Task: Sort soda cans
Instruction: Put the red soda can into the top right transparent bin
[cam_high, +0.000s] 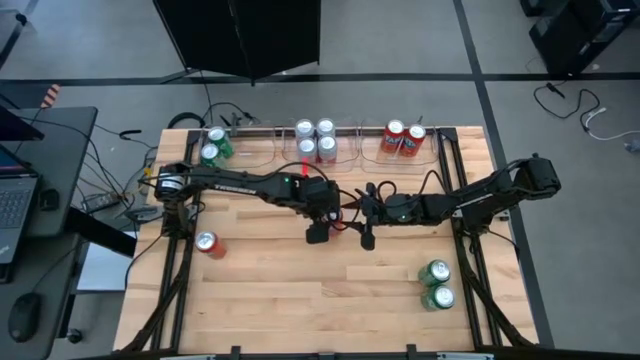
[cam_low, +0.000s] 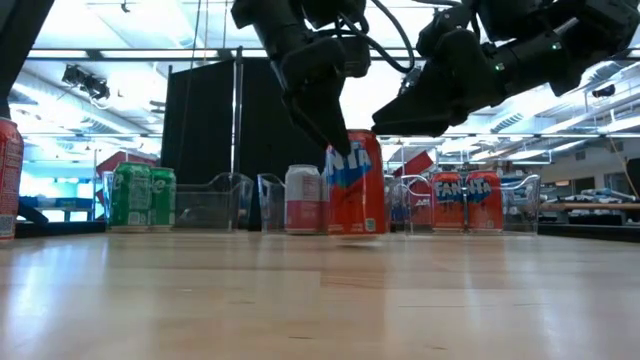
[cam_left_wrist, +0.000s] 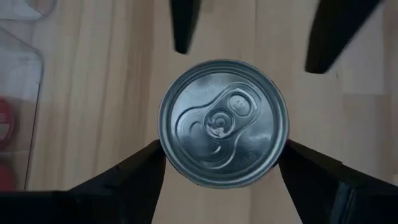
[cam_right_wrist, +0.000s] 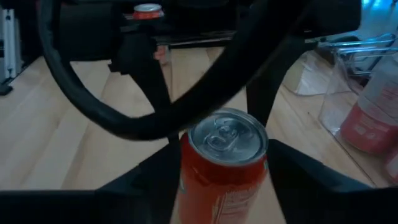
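While both arms meet mid-counter (cam_high: 300, 300), one upright red can (cam_low: 355, 183) is held just off the counter between them. Left end effector (cam_high: 318, 232) is over it, fingers (cam_left_wrist: 130, 171) spread to either side of the silver lid; which hand grips it cannot be told. Right end effector (cam_high: 367, 238) sits just beside, its fingers (cam_right_wrist: 314, 177) also open and flanking the same can. Behind the end effectors, clear trays (cam_high: 250, 150) along the far edge hold two green cans (cam_high: 213, 146), four silver-white cans (cam_high: 315, 140), two red cans (cam_high: 404, 138). Loose: a red can (cam_high: 207, 243) on the left end effector's side, two green cans (cam_high: 437, 285) nearer the right.
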